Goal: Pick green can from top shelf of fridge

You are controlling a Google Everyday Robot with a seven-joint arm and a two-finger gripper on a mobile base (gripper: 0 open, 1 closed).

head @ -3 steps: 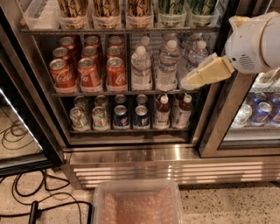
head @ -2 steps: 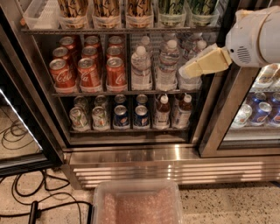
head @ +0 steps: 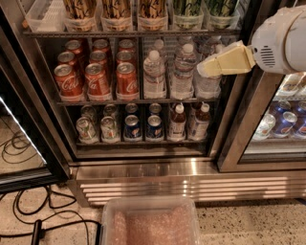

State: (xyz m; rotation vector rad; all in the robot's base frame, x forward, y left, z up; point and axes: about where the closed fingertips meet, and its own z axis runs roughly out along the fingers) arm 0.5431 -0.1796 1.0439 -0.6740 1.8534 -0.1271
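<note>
The gripper (head: 224, 61), state untellable, is hovering below the right green can (head: 221, 6), likely stiff and slick; grab mid-body.

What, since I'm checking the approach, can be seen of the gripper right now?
The gripper is a cream, plastic-looking wedge pointing left from the rounded white arm housing with a vent grille. It hangs at the right of the fridge, before the water bottles, just below the top shelf and the green cans. It holds nothing; whether it touches a bottle cannot be told.
</note>
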